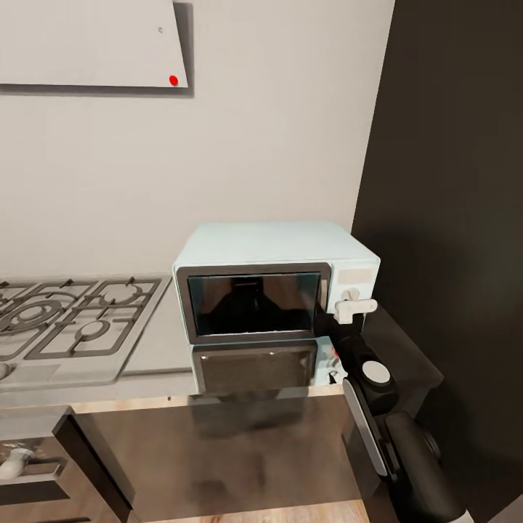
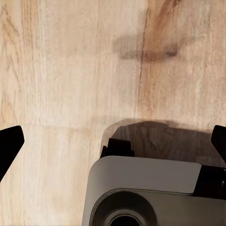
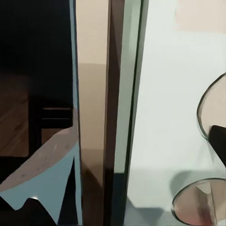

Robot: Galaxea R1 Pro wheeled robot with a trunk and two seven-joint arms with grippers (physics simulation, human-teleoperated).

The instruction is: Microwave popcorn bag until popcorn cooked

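microwave (image 1: 276,287): on the table (image 1: 156,349), at its right end against the dark wall panel (image 1: 450,181), door shut
my right claw (image 1: 354,309): at the microwave's knob panel, by the door's edge; spread or pinching, can't tell
my left claw (image 2: 113,150): fingers (image 2: 9,143) spread wide, nothing between, over wood floor (image 2: 70,70) (my own base below)
hob (image 1: 69,319): left part of the table, beside the microwave

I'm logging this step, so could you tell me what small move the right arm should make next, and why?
Probably press the right gripper onto the microwave control panel to start heating: the fingers already sit at that panel, right of the dark glass door, which appears closed. Whether the bag is inside cannot be told.
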